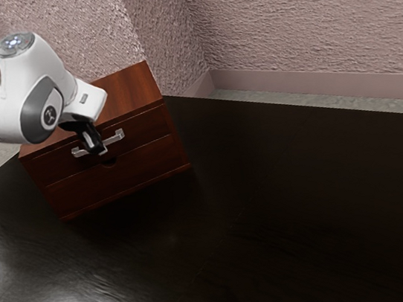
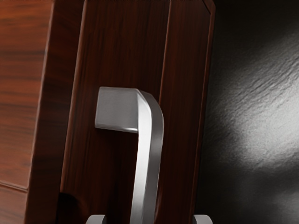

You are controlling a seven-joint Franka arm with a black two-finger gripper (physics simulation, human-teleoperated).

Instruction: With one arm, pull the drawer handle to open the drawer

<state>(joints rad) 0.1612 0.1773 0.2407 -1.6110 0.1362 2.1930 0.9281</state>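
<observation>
A small red-brown wooden cabinet (image 1: 124,93) with two drawers stands on the dark table (image 1: 292,206). The upper drawer front (image 1: 142,131) carries a silver bar handle (image 1: 115,139). My black gripper (image 1: 96,146) hangs over the middle of that handle, one finger on each side of the bar. In the wrist view the handle (image 2: 147,154) runs up the drawer panel (image 2: 117,51). Two grey fingertips (image 2: 96,219) show on either side of the bar with gaps, so the gripper is open. The upper drawer front looks about flush with the cabinet.
The lower drawer (image 1: 115,179) sits beneath the handle. The glossy table (image 2: 254,116) stretches wide toward the exterior view's right and front. Textured pink walls (image 1: 302,9) meet in a corner behind the cabinet.
</observation>
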